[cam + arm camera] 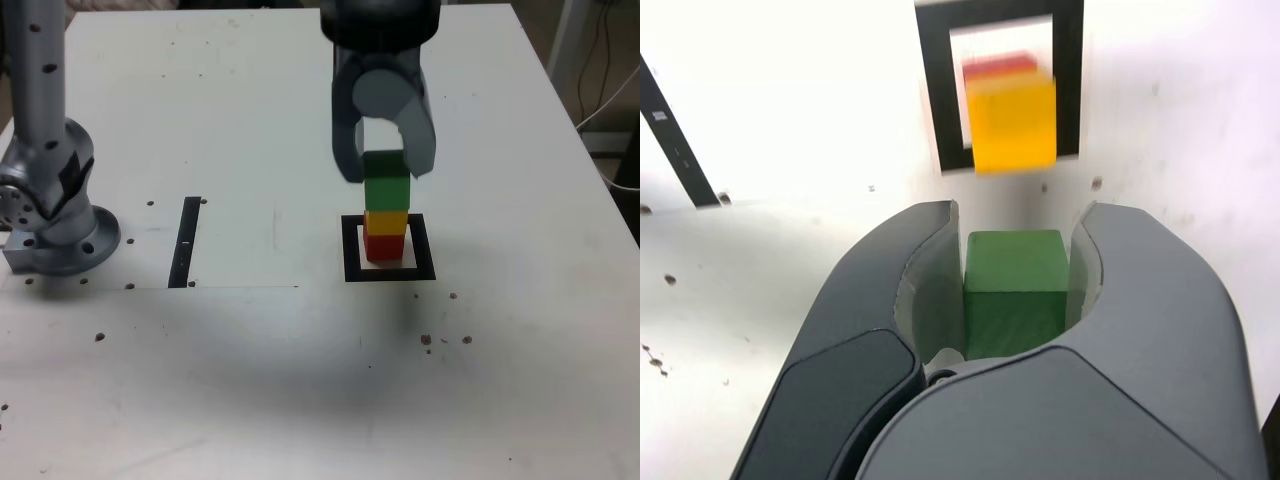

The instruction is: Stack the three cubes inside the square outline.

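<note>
the green cube (386, 186) sits clamped between the jaws of my gripper (385, 165), just in front of the yellow cube (386, 221), which rests on the red cube (384, 246). in the exterior view green looks as if it touches yellow's top, but the wrist view shows the yellow cube (1013, 125) ahead of the green cube (1016, 290) with a gap between them, so it is not seated, just hovering. red and yellow already stand stacked inside the square outline (350, 250), on its white centre, within the black frame.

my read: two of three are placed, and the third is held up just in front of the stack. what's left is settling green squarely on yellow and letting go without nudging the column. i'd judge it nearly done.

no containers here, only the flat outline holding the stack. further out on the bench (500, 380), a thin black strip (186, 243) lies toward the exterior view's left, near the arm's base (60, 235).
</note>
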You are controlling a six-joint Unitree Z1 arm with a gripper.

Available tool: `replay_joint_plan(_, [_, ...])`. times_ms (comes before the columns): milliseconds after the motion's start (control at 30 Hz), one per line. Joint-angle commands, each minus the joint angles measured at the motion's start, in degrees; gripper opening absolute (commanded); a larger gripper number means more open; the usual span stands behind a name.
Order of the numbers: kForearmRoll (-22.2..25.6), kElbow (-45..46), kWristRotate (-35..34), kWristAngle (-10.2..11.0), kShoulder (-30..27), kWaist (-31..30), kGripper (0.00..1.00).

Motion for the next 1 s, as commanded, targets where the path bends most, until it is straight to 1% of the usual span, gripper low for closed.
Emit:
replay_joint_plan(0, [0.67,-1.52,1.38,0.38,0.65,1.93,0.0])
replay_joint_plan(100, [1.8,-2.55,3.23,0.88,1.05,4.85,0.0])
replay_joint_plan(200, [2.3,-2.43,3.92,1.04,1.64,6.31,0.0])
replay_joint_plan(533, [2.08,-1.01,4.02,0.91,4.06,7.27,0.0])
replay_joint_plan(833, [0.71,-0.78,4.02,0.91,5.58,7.51,0.0])
replay_joint_plan(967, [0.5,-0.1,4.01,0.82,5.54,7.65,0.02])
